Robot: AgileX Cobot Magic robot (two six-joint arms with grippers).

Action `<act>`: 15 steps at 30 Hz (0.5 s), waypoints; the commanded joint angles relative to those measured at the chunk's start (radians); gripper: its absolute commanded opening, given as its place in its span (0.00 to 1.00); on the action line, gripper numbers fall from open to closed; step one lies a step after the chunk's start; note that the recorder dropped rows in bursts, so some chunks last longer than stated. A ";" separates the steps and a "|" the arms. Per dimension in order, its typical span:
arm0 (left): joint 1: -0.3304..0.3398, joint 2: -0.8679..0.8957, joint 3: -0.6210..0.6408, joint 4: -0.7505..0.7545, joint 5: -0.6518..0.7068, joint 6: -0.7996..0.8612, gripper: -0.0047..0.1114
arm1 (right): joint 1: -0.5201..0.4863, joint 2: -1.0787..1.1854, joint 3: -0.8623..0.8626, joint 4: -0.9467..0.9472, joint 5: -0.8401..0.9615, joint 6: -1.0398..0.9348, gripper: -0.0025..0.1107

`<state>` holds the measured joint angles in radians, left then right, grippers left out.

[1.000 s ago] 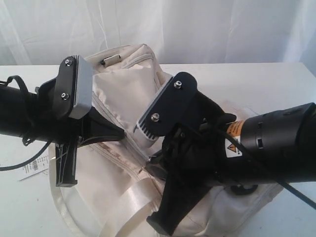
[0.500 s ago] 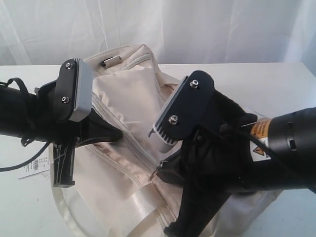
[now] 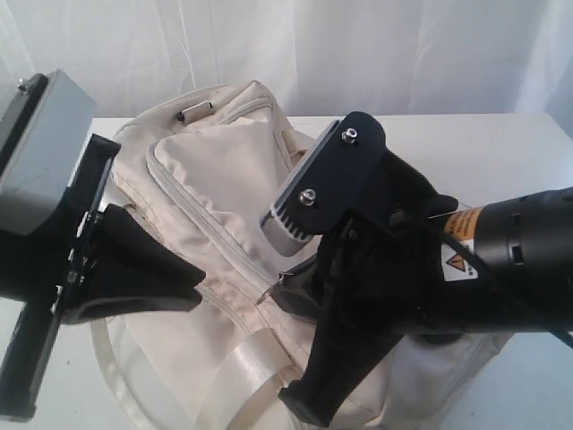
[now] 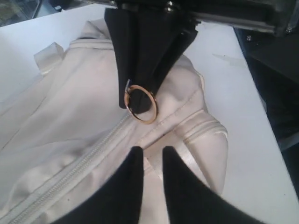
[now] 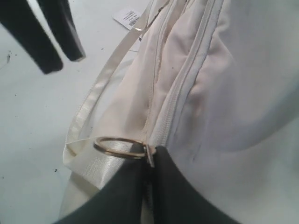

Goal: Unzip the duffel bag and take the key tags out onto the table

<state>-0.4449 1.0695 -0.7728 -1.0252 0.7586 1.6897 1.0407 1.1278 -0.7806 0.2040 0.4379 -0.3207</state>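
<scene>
I see the duffel bag (image 3: 215, 179) lying on the white desk (image 3: 466, 143), and my right gripper (image 5: 150, 164) has its jaws pinched together on the zip pull (image 5: 149, 155), right where the gold metal ring (image 5: 117, 146) hangs off it. My left gripper (image 4: 151, 150) hangs just beside that pull over the bag's shiny webbing strap (image 4: 201, 133), its 2 jaws a narrow gap apart with nothing between them. The zip (image 4: 84, 163) running away from the pull looks closed along the stretch I can see.
</scene>
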 commanded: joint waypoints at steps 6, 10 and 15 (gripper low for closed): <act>-0.048 -0.010 0.088 -0.267 -0.100 0.267 0.57 | -0.002 0.002 0.004 0.024 -0.021 0.066 0.02; -0.112 0.016 0.116 -0.316 -0.153 0.352 0.57 | -0.002 0.002 0.004 0.031 -0.021 0.066 0.02; -0.176 0.043 0.123 -0.387 -0.254 0.414 0.56 | -0.002 0.002 0.004 0.042 -0.021 0.066 0.02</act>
<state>-0.5932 1.1070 -0.6547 -1.3439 0.5513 1.9570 1.0407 1.1301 -0.7806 0.2265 0.4365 -0.2629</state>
